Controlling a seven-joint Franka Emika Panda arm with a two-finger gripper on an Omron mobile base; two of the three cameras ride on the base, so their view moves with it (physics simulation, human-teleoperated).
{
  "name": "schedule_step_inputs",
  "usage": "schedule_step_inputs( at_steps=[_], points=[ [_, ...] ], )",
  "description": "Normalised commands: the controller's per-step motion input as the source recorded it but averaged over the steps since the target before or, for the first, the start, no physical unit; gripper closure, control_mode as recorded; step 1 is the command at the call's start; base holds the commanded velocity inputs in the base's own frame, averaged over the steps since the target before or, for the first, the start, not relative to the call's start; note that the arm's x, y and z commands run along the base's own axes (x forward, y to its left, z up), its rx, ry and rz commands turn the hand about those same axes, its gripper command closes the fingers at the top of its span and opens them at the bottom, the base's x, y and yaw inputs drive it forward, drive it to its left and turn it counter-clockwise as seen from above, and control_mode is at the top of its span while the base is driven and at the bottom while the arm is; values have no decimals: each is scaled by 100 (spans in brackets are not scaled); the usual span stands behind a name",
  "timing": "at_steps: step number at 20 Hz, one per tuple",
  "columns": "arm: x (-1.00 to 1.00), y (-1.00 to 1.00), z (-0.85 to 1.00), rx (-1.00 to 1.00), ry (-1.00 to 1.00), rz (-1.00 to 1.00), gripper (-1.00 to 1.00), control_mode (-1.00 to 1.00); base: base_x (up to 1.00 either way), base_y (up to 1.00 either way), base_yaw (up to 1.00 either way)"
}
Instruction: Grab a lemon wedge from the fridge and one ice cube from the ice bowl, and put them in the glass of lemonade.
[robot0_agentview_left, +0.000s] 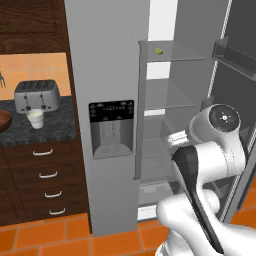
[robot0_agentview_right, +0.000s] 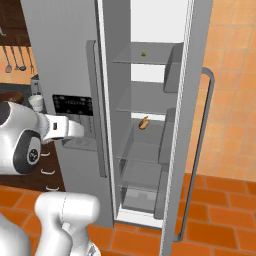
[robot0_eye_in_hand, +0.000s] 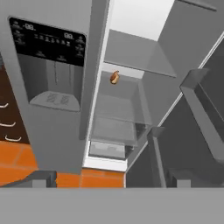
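The grey fridge (robot0_agentview_left: 107, 60) has its right door (robot0_agentview_left: 235, 75) swung open and its left door with the black dispenser shut. The tiny yellow-green lemon wedge (robot0_agentview_left: 159, 51) (robot0_agentview_right: 144, 53) lies on the top glass shelf. On the dark counter to the left, the cream glass of lemonade (robot0_agentview_left: 35, 119) (robot0_agentview_right: 35, 102) stands in front of the toaster. The reddish-brown ice bowl (robot0_agentview_left: 4, 121) is cut by the left edge. My gripper (robot0_eye_in_hand: 109, 181) is open and holds nothing, its fingertips (robot0_eye_in_hand: 41, 178) far apart. It hangs in front of the open fridge compartment, well below the wedge's shelf.
A small orange item (robot0_agentview_right: 144, 122) (robot0_eye_in_hand: 114, 77) lies on a middle shelf. The silver toaster (robot0_agentview_left: 36, 95) stands at the back of the counter above dark drawers (robot0_agentview_left: 45, 175). Door bins (robot0_agentview_left: 231, 55) jut from the open door. Orange tile floor (robot0_agentview_right: 220, 210) spreads below.
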Motion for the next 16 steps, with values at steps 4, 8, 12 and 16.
schedule_step_inputs(
  at_steps=[4,8,12,16],
  points=[
    [-14,0,-69,14,1,52,-100,-100,0,0,0],
    [-38,2,-68,13,0,31,-100,-100,0,0,0],
    [-29,6,-56,4,-6,1,-100,-100,0,0,0],
    [0,0,-5,0,-2,-4,-100,-100,0,0,0]
  ],
)
